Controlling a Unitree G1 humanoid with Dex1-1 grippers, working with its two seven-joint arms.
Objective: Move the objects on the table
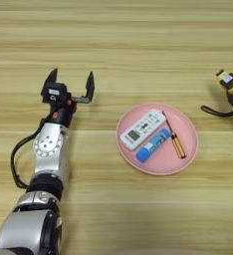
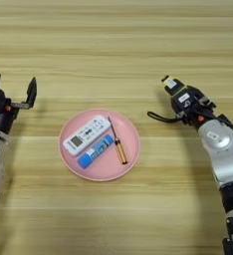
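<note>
A round pink plate [image 2: 99,174] in the middle of the table [image 2: 118,40] holds the white remote [image 2: 87,134], the blue tube [image 2: 95,151] and the screwdriver with the orange-yellow handle. To the plate's right, my right gripper [image 2: 177,94] is shut on the yellow-black tape measure [image 2: 170,83]. The tape measure's black strap [image 2: 161,118] trails toward the plate. My left gripper [image 1: 71,83] stands open to the plate's left with nothing between its fingers [image 1: 90,83].
My left arm [image 1: 49,149] lies along the table from the near left. My right arm [image 2: 223,154] comes in from the near right. Bare wood stretches across the far half of the table.
</note>
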